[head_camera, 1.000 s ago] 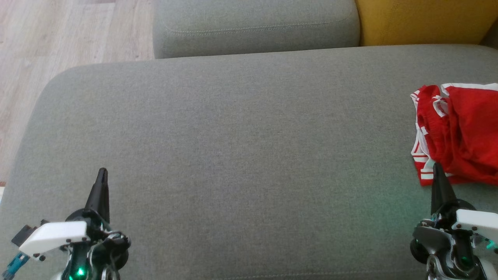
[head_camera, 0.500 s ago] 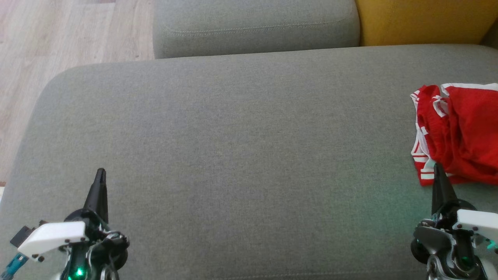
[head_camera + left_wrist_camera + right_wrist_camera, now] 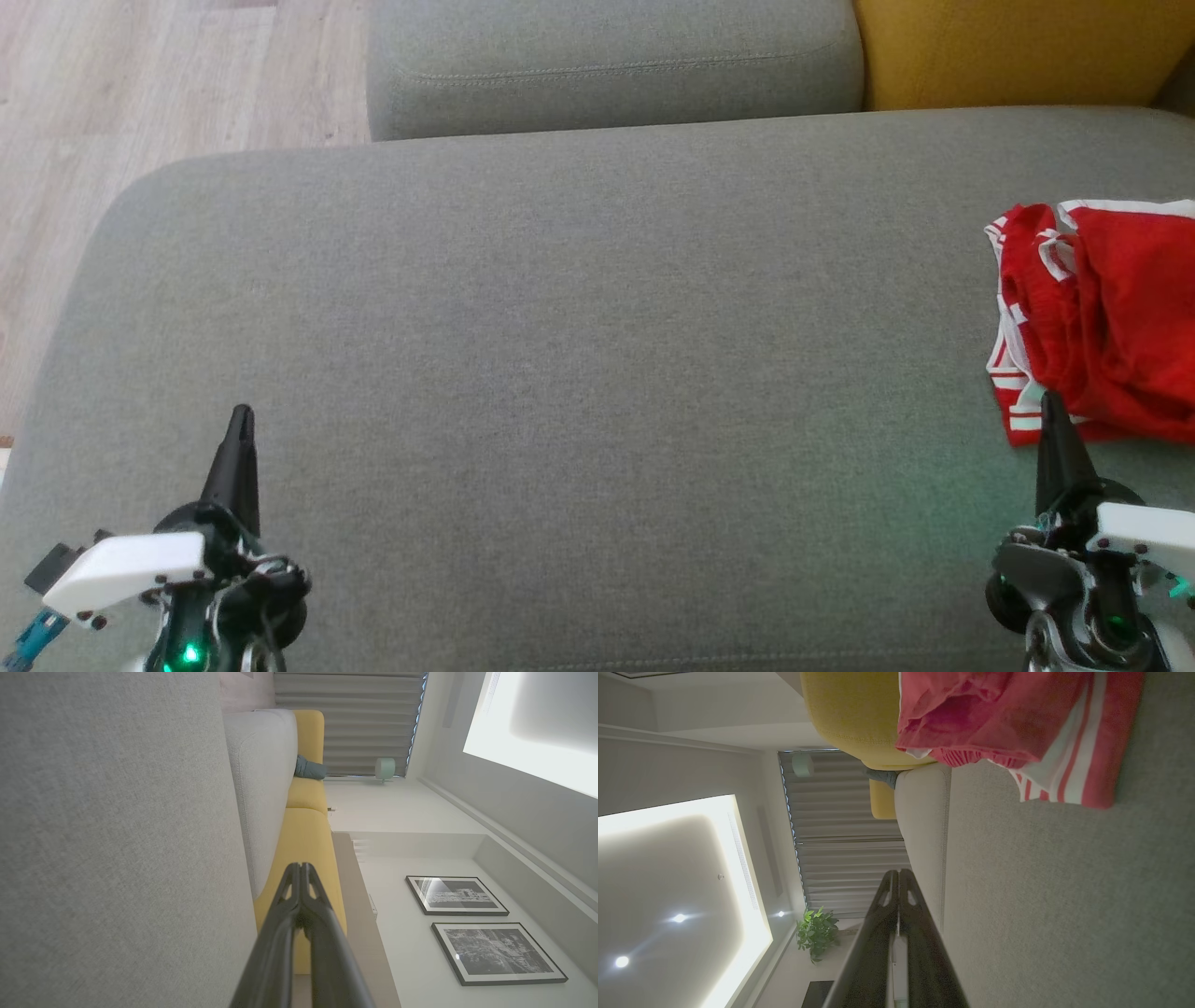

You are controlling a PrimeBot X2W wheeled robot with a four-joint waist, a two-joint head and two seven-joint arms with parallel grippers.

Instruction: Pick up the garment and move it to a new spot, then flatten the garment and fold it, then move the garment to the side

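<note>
A red garment [image 3: 1106, 317] with white stripes lies crumpled at the right edge of the grey sofa seat [image 3: 579, 355]; the right wrist view shows the garment [image 3: 1017, 723] at its top. My right gripper [image 3: 1050, 399] is shut and empty, its tip just at the garment's near striped hem; whether it touches the cloth I cannot tell. Its fingers [image 3: 899, 877] meet in the wrist view. Far from the garment, my left gripper [image 3: 243, 413] hovers shut and empty over the seat's near left, fingertips [image 3: 301, 868] pressed together.
A grey back cushion [image 3: 611, 65] and a yellow cushion [image 3: 1018, 51] stand behind the seat. Wooden floor [image 3: 140, 93] lies off the seat's left edge. Wide bare seat stretches between the two grippers.
</note>
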